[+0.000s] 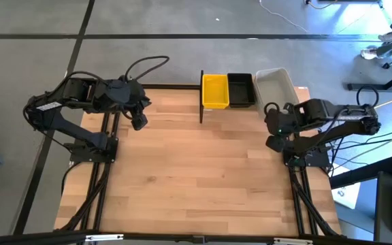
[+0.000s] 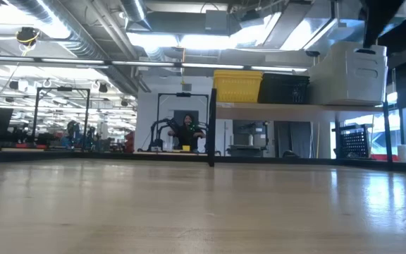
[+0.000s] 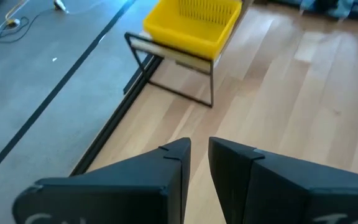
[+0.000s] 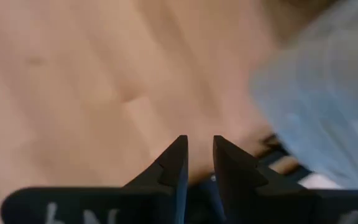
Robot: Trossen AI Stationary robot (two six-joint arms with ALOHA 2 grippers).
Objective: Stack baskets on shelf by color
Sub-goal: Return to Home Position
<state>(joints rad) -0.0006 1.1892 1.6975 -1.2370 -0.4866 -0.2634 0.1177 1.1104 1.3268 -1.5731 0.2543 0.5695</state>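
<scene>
Right end effector (image 4: pixel 199 163) nearly closed, empty, just beside the translucent whitish-grey plastic basket (image 1: pixel 276 87) on the light wood shelf (image 2: pixel 273 107). It looks skewed; I risk clipping it off. Left end effector (image 3: pixel 199 163) narrow, empty, well apart.

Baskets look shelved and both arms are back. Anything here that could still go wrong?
Two possible risks. The translucent basket sits skewed at the shelf's right end, apparently overhanging, so it might tip. The right gripper hangs close beside that basket, so a careless move could knock it. The yellow basket and black basket look squarely seated.
</scene>
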